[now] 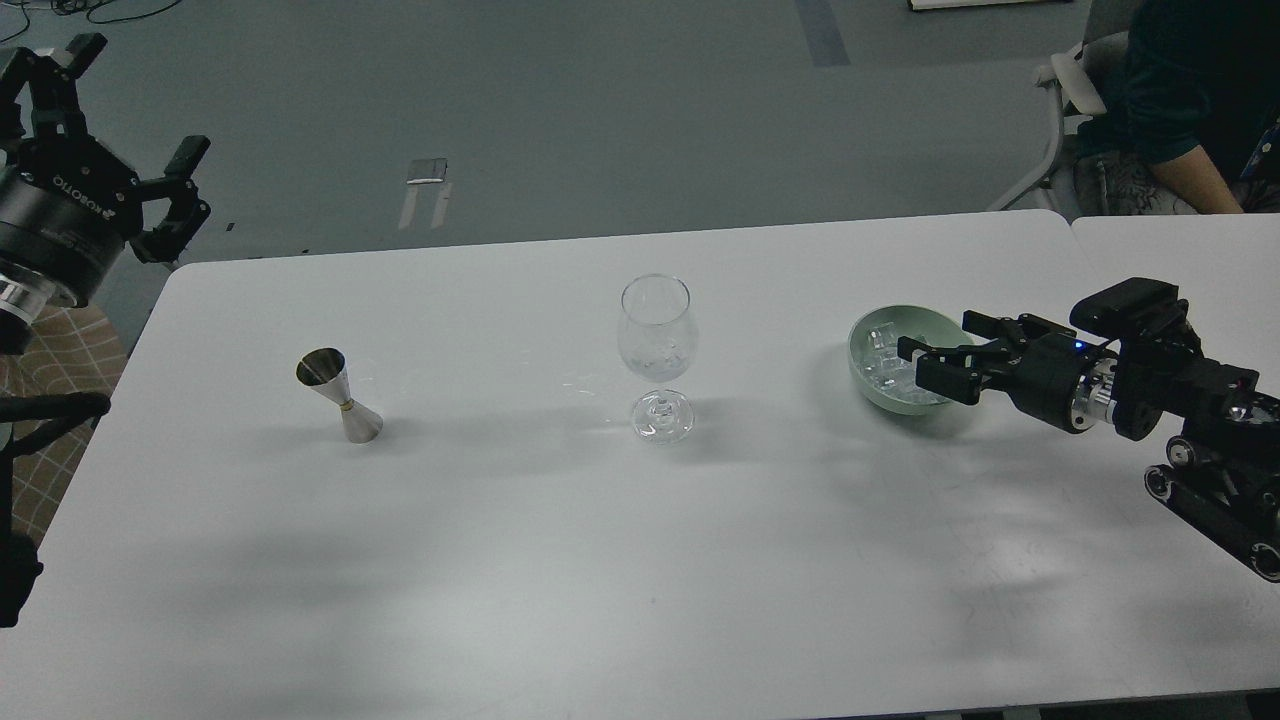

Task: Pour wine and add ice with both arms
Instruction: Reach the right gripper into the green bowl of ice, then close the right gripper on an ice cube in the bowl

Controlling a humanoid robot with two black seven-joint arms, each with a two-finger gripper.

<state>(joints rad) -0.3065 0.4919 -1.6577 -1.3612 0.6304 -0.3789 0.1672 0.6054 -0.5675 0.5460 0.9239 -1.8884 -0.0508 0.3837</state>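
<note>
An empty clear wine glass (655, 345) stands upright at the table's middle. A steel jigger (339, 396) stands to its left. A green bowl (856, 352) to the right holds a heap of clear ice (882, 364). My right gripper (938, 347) reaches in from the right, open, its fingers over the bowl's right half and partly hiding the ice. Whether it touches the ice I cannot tell. My left gripper (130, 105) is open and empty, held up off the table's far left corner, well away from the jigger.
The white table (600, 560) has a second white table (1180, 245) butted against it at the far right. A seated person (1170, 90) and a chair (1065, 80) are behind that corner. Grey floor lies beyond the far edge.
</note>
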